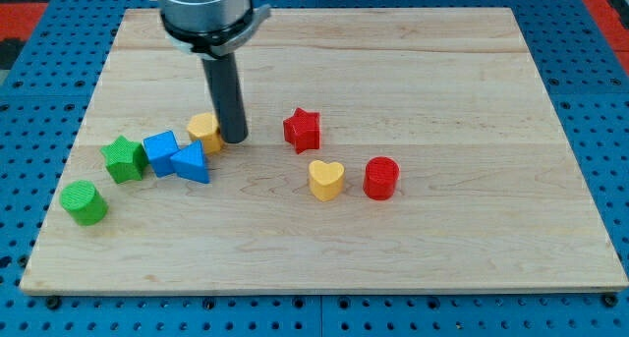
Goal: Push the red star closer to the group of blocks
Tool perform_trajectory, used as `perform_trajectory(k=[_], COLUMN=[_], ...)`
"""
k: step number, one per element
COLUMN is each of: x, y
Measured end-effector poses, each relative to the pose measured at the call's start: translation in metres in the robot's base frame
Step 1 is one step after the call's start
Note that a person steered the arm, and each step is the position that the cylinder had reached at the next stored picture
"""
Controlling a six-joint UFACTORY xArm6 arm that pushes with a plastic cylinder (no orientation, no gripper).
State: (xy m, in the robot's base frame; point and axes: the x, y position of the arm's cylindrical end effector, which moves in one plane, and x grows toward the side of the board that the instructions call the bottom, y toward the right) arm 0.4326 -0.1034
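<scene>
Your tool is the straight dark rod, and my tip (234,139) rests on the pale wooden worktop (413,249), holding nothing, since a bare rod has no jaws to open or close. It stands just beside the small yellow block (204,132), on that block's right in the view; its exact shape is partly hidden by the rod.

The red star-shaped block (303,130) lies to the view's right of the tip, near but apart from it, at about the same height in the view. That is the relation to mind: the tip sits between the star and the group at the view's left, made up of the yellow block, the blue cube (160,151), the blue triangular block (191,164), the green star (124,159) and the green cylinder (84,201).

To push the star leftward, you would likely need to bring the tip round to its far, right side first. The yellow heart (326,180) and red cylinder (381,178) sit just below the star, so pass above it.
</scene>
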Motion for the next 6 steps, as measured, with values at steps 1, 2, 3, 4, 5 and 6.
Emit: perform_trajectory(k=[1,2,3,4,5,6], x=[-0.041,-0.067,-0.023,-0.004,-0.004,-0.027], y=[0.041,0.080,0.139,0.086,0.006,0.072])
